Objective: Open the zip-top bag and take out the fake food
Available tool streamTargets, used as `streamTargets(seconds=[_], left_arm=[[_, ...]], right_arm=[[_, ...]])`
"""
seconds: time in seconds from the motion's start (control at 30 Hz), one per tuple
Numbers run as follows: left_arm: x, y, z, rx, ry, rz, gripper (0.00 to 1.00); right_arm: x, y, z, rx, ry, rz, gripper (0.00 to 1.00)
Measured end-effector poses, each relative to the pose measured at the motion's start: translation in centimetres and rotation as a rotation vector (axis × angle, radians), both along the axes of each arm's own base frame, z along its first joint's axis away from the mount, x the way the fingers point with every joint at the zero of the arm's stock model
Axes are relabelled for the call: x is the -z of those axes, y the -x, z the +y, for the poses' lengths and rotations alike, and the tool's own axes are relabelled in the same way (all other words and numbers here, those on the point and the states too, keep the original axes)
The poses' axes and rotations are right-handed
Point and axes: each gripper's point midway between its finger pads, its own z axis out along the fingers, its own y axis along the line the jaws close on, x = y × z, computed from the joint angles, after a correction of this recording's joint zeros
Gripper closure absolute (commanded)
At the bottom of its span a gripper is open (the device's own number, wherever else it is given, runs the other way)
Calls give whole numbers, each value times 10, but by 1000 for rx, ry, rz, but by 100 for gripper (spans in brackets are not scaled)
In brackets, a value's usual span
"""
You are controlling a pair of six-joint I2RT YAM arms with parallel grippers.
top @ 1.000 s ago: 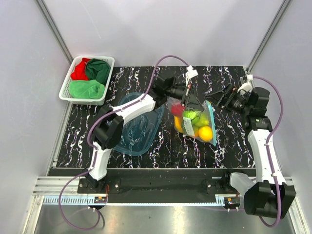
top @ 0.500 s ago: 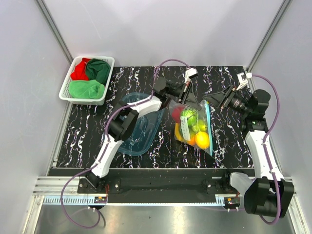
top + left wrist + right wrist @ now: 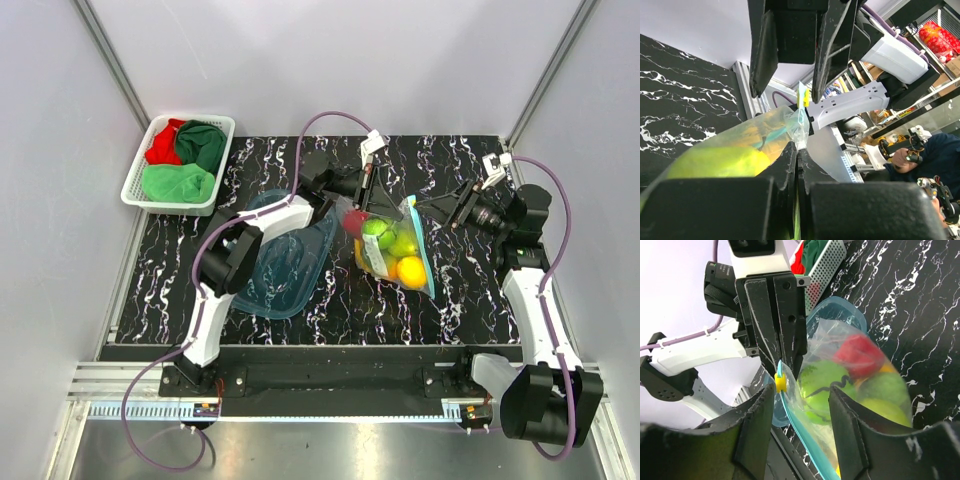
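The zip-top bag (image 3: 398, 250) is right of centre in the overhead view, over the black marbled table (image 3: 470, 290), with its teal zip strip (image 3: 424, 255) running down its right edge. Through the clear plastic shows the fake food (image 3: 410, 270) — a red piece at the upper left, green ones in the middle, yellow and orange at the lower end.

The left gripper (image 3: 371, 200) comes in from the upper left, its jaws pressed together on the bag's top corner with a fold of plastic pinched between them. The right gripper (image 3: 432, 207) reaches in from the right, jaws partly apart. In its wrist view the zip strip and a small yellow slider (image 3: 780, 382) stand in the gap — nothing is clamped. Whether the bag's lower end rests on the table I cannot tell.

Left of the bag lies a translucent blue tub (image 3: 285, 265), partly under the left arm. A white basket (image 3: 132, 180) holding red and green cloths (image 3: 180, 182) sits at the upper left.
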Motion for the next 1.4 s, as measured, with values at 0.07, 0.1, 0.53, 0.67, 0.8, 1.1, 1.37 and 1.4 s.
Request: streamTargets(seconds=[0.07, 0.1, 0.53, 0.67, 0.8, 1.1, 1.37, 1.4], left_arm=[[1, -1, 0, -5, 2, 1, 100], [2, -1, 0, -6, -1, 5, 100], [3, -3, -2, -24, -1, 19, 100], [3, -3, -2, -24, -2, 20, 100], [3, -4, -2, -27, -2, 20, 100], [22, -6, -3, -77, -46, 43, 57], [4, -15, -7, -236, -103, -86, 30], [2, -15, -8, -245, -105, -100, 31]], right_arm=[[2, 0, 0, -2, 3, 5, 45], [2, 1, 0, -4, 3, 4, 46], [8, -1, 21, -75, -10, 21, 56], [9, -2, 24, -71, -6, 20, 55], [12, -5, 21, -40, 6, 28, 59], [13, -2, 15, 20, 45, 38, 91], [12, 0, 14, 25, 51, 78, 100], [13, 0, 14, 25, 51, 83, 100]])
